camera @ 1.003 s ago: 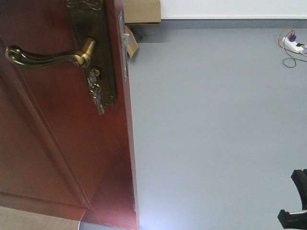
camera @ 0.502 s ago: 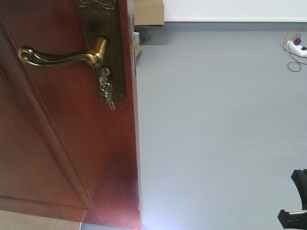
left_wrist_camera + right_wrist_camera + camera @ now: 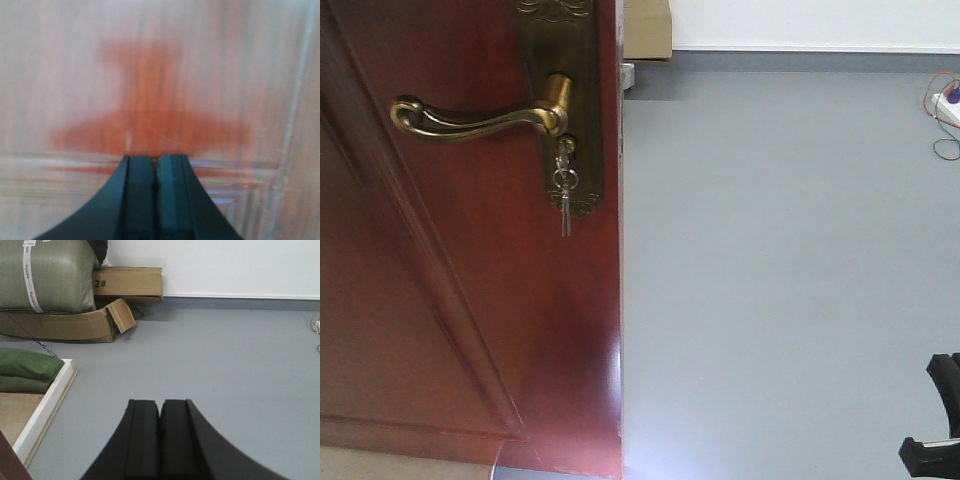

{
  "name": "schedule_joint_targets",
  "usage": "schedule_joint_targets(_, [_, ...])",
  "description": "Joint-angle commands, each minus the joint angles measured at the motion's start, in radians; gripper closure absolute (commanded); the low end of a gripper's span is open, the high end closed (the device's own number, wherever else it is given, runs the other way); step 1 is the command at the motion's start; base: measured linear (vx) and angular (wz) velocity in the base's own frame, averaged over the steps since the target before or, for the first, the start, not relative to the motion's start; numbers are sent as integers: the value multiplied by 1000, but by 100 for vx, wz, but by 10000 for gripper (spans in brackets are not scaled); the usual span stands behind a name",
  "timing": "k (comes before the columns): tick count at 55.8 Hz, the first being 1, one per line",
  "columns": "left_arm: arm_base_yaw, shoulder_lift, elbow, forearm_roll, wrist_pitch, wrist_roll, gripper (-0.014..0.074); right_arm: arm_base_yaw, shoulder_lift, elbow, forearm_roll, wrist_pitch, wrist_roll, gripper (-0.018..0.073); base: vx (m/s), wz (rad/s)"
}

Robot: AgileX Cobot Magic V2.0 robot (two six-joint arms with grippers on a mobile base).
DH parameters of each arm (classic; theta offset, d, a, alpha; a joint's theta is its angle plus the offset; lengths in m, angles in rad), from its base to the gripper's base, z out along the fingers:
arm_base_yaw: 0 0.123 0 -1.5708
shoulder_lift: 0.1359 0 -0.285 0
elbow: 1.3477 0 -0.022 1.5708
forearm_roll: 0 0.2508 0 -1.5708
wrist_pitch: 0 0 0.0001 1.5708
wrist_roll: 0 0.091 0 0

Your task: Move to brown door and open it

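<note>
Brown door (image 3: 450, 300) fills left half of front view, blocking that side; its lever handle (image 3: 480, 118) and hanging keys (image 3: 563, 195) jut from the face. Right of door edge: open grey floor (image 3: 780, 280) through to wall. Far back: cardboard boxes (image 3: 127, 282), green sacks (image 3: 47, 275), white frame (image 3: 47, 407) at left; power strip with cables (image 3: 945, 105) at right.

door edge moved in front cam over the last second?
Yes. The brown door edge has slid right against the cardboard box, hiding more of it; the camera itself may be moving.
</note>
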Motion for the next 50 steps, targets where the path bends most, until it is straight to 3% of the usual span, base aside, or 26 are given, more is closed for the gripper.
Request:
schedule_joint_targets(1, [-2, -3, -28, -1, -37, -1, 600, 1, -6, 3, -4, -79, -9, 559, 5, 3])
schedule_joint_targets(50, [-2, -3, -28, -1, -37, -1, 600, 1, -6, 3, -4, -79, -9, 559, 5, 3])
